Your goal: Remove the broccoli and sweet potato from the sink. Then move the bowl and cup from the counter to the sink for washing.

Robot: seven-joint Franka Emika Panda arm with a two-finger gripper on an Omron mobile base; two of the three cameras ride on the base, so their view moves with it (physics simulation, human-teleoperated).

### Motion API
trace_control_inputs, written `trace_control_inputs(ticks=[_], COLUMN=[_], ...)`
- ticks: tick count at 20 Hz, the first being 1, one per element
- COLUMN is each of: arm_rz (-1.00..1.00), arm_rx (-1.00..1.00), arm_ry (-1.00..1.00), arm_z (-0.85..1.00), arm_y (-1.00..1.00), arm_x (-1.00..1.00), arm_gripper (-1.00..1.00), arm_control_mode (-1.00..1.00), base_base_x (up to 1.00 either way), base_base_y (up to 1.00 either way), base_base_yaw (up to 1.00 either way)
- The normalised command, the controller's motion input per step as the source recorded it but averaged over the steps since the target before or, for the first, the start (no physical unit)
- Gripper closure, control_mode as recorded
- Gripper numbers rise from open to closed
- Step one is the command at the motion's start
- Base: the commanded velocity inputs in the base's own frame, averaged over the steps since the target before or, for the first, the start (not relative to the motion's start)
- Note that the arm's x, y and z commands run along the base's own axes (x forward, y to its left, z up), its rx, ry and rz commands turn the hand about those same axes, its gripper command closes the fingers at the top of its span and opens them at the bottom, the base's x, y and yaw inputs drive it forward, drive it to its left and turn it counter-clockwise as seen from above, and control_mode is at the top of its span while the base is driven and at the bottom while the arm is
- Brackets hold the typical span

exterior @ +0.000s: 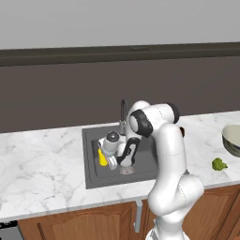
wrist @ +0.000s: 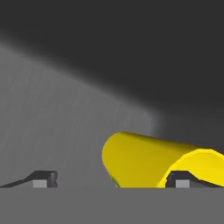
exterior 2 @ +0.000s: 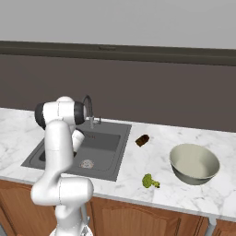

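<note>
Yellow cup (wrist: 153, 164) on side in sink (exterior: 93, 161).

- The arm (exterior: 169, 154) is glossy white, built of thick rounded tube segments.
- Dark, nearly black bands and round caps mark its joints.
- A rounded white shoulder bulges above a narrower white base column.
- The pincer (wrist: 111, 179) has two small dark tips with pale grey pads.

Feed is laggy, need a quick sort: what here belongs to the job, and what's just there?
Job:
broccoli, sweet potato, bowl, all on the counter
cup, in the sink
end effector, open

Just there:
faucet
cabinet doors
</note>
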Motion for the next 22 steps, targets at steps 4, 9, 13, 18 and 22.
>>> trace_control_inputs(ticks=[4, 9, 13, 18, 22], arm_rz=[0.02, 0.01, 0.0, 0.0, 0.0], arm_rx=[-0.01, 0.0, 0.0, 0.0, 0.0], arm_ry=[0.0, 0.0, 0.0, 0.0, 0.0], arm_z=[0.19, 0.23, 0.25, 0.29, 0.34], arm_y=[0.0, 0.0, 0.0, -0.01, 0.0], arm_x=[0.0, -0.02, -0.05, -0.08, -0.09], arm_gripper=[-1.0, -1.0, -1.0, -1.0, -1.0], arm_control_mode=[-1.0, -1.0, -1.0, -1.0, -1.0], base_base_x=[0.0, 0.0, 0.0, 0.0, 0.0], base_base_y=[0.0, 0.0, 0.0, 0.0, 0.0], base_base_yaw=[0.0, 0.0, 0.0, 0.0, 0.0])
